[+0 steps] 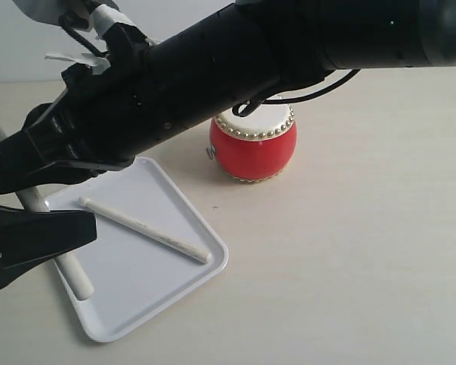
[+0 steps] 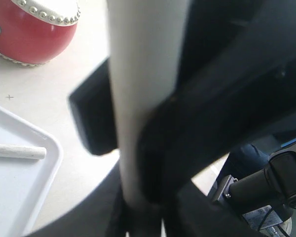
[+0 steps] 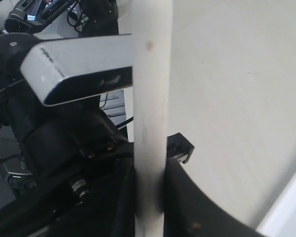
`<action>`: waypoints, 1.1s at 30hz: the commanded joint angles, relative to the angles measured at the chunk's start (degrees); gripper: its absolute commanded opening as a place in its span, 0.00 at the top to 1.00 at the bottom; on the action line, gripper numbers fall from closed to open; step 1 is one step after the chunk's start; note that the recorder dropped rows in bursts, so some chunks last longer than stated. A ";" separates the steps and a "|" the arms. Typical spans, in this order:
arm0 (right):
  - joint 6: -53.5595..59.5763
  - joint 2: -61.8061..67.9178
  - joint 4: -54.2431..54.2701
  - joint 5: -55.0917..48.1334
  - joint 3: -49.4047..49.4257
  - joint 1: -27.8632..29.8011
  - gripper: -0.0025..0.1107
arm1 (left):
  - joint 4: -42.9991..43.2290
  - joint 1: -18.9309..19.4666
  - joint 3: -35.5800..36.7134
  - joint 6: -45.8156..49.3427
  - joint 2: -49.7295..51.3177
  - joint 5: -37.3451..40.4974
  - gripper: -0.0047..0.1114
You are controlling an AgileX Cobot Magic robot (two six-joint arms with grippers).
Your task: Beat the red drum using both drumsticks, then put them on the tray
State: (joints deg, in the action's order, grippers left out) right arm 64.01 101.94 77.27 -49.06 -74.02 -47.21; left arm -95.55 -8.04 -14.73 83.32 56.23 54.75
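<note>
Right tool (image 3: 149,197) clenched on slim, pale wooden drumstick (image 3: 150,98). Left tool (image 2: 140,210) flanks a stick too; grip blurred, cannot tell. Only exterior view shows held stick's end low over white tray (image 1: 137,266), second drumstick (image 1: 144,228) lying flat inside. Red drum (image 1: 252,148), gold-studded, on worktop (image 1: 349,251) near tray.

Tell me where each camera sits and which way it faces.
Exterior: raised, looking down at table, tray and drum; a black arm crosses in front.
Left wrist: looks along the held stick toward the table; black arm parts loom beside it.
Right wrist: looks along the held stick over the table; its fingers pinch it.
Shared: exterior and left wrist both show drum, tray and loose stick.
</note>
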 commanded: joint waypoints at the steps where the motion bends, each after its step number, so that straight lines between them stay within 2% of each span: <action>1: -0.24 0.12 -0.68 2.09 -0.26 0.04 0.98 | -1.63 0.02 -0.13 0.60 0.15 1.44 0.53; 3: -0.24 0.12 -1.43 3.39 -0.69 0.36 0.98 | -2.39 0.02 -0.13 0.60 0.15 1.44 0.43; 4: -0.52 0.12 -1.43 3.82 -0.91 0.89 0.98 | -2.52 0.02 -0.13 0.60 0.15 1.44 0.41; 8: -2.76 0.12 -2.55 4.83 -2.50 4.83 0.98 | -2.52 0.02 -0.13 0.60 -0.08 1.44 0.39; 11: -8.97 0.12 -8.77 5.93 -4.35 9.23 0.98 | -1.74 0.02 -1.00 0.14 -0.91 1.22 0.40; 14: -18.60 0.80 -20.62 6.94 -7.19 12.34 0.98 | 0.05 0.02 -2.42 -1.54 -2.52 1.22 0.50; 17: -29.38 3.01 -35.77 2.65 -11.48 13.21 0.98 | 3.57 0.02 -4.28 -4.69 -4.53 1.10 0.74; 19: -32.87 4.89 -41.87 -1.52 -14.01 13.21 0.98 | 5.75 0.02 -5.42 -5.30 -5.80 1.10 0.92; 20: -33.66 6.11 -43.00 -3.85 -15.20 13.21 0.98 | 6.44 0.02 -5.99 -5.42 -6.54 0.84 0.96; 23: -33.77 9.48 -44.07 -8.01 -17.71 12.87 0.98 | 7.93 0.13 -7.30 -8.05 -9.04 -2.07 0.96; 26: -34.45 12.36 -50.19 -9.37 -19.14 10.74 0.98 | 11.93 0.13 -8.23 -13.50 -12.92 -9.52 0.96; 30: -36.25 18.08 -61.02 -12.68 -22.71 4.87 0.98 | 28.22 0.13 -8.78 -30.91 -21.40 -22.09 0.96; 33: -36.25 21.70 -61.37 -12.53 -25.45 2.36 0.98 | 34.93 0.13 -8.78 -36.76 -25.14 -23.93 0.96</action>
State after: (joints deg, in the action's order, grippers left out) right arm 27.99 121.96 16.85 -61.43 -97.45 -43.54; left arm -64.72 -8.04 -23.18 51.11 33.22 32.27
